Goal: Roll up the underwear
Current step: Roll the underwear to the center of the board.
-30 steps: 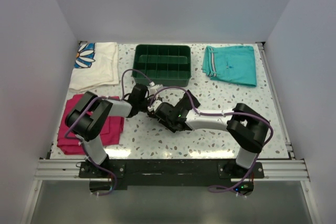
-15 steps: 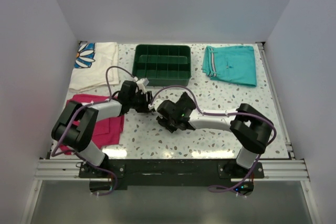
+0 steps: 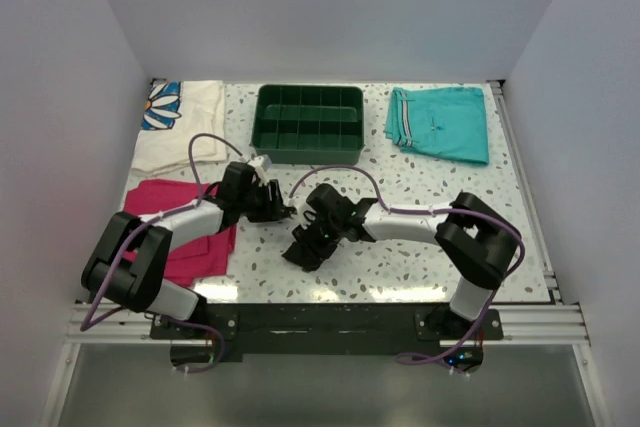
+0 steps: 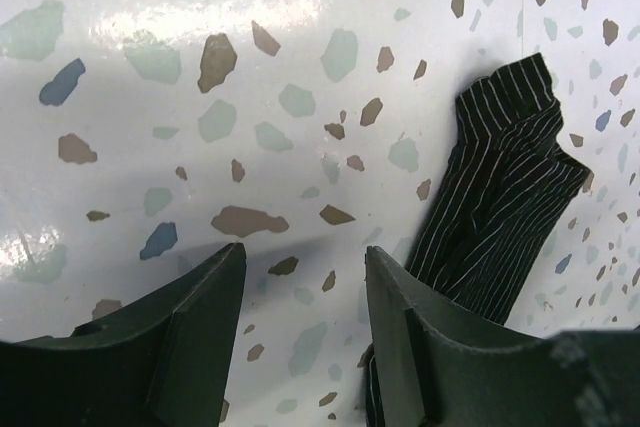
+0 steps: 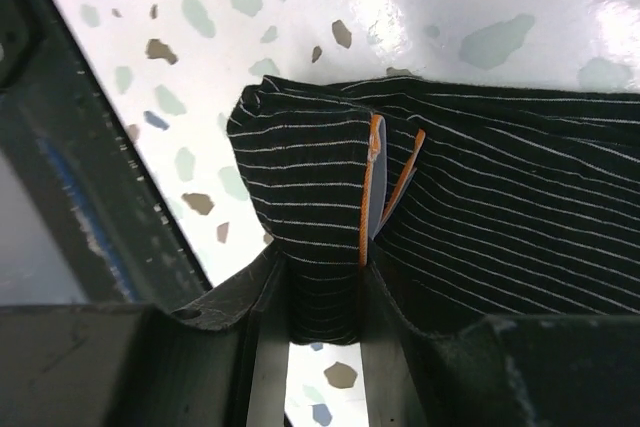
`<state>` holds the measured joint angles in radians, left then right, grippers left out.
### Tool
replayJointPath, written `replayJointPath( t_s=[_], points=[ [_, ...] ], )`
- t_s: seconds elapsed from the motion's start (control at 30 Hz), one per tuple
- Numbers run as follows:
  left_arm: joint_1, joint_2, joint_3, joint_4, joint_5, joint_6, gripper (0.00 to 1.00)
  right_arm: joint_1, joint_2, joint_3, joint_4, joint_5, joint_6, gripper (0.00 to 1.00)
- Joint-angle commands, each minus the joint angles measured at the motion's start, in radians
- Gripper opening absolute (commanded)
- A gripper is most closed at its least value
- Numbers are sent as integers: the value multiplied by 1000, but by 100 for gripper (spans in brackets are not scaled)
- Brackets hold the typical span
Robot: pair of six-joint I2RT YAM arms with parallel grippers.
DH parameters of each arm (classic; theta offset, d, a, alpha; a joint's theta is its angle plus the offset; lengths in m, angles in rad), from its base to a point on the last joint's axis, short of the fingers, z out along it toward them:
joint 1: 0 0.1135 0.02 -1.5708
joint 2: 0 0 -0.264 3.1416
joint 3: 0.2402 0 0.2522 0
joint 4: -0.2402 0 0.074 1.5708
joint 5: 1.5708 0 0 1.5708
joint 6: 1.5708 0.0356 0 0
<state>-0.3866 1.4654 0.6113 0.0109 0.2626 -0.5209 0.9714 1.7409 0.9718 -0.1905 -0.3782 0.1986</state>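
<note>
The underwear [image 3: 302,249] is a black, finely striped bundle lying on the speckled table, near the middle. My right gripper [image 3: 318,229] is shut on a fold of the underwear [image 5: 320,187], with an orange-edged hem [image 5: 368,197] pressed against one finger. The rest of the fabric spreads to the right in the right wrist view. My left gripper [image 3: 277,205] stands open just left of the bundle, with only bare table between its fingers [image 4: 300,277]. In the left wrist view the striped underwear [image 4: 500,197] lies beside the right finger, apart from the gap.
A dark green divided tray [image 3: 310,122] stands at the back middle. Teal shorts [image 3: 440,122] lie at the back right. A magenta folded cloth [image 3: 185,232] lies under the left arm, and a white cloth with a flower print [image 3: 180,122] lies at the back left.
My left gripper has opened, let go of the underwear and drawn back to the left. My right gripper has pulled the bundle toward the near edge.
</note>
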Motion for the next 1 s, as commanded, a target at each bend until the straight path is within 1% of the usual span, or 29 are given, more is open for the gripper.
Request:
replayJointPath(
  t_s=[0.0,0.13,0.2,0.37,0.43,0.5,0.57,0.77,0.87,0.93,0.97],
  points=[
    [6,-54,-36,-3,-40,-30,56,-57,52,-13,-43,-223,53,32],
    [6,-94,-80,30,-16,-34,56,-91,77,-13,-30,-286,88,33],
    [6,-111,-103,76,19,-37,56,-102,94,-7,-36,-318,101,33],
    [5,-157,-171,170,92,-44,57,-123,117,2,-73,-278,153,33],
    [5,-174,-194,187,119,-42,57,-140,146,-2,-70,-294,185,32],
    [5,-186,-203,204,144,-39,58,-152,154,-8,-78,-260,209,32],
    [5,-209,-223,228,159,-39,59,-157,160,-16,-67,-248,216,33],
    [-1,-227,-263,282,239,-40,61,-163,193,5,-113,-203,240,33],
    [-30,-221,-275,273,263,-60,63,-163,198,13,-133,-168,243,33],
    [-40,-209,-268,223,231,-93,68,-163,190,13,-141,-146,245,33],
    [-41,-205,-269,186,225,-108,68,-163,187,15,-142,-142,246,34]
  ],
)
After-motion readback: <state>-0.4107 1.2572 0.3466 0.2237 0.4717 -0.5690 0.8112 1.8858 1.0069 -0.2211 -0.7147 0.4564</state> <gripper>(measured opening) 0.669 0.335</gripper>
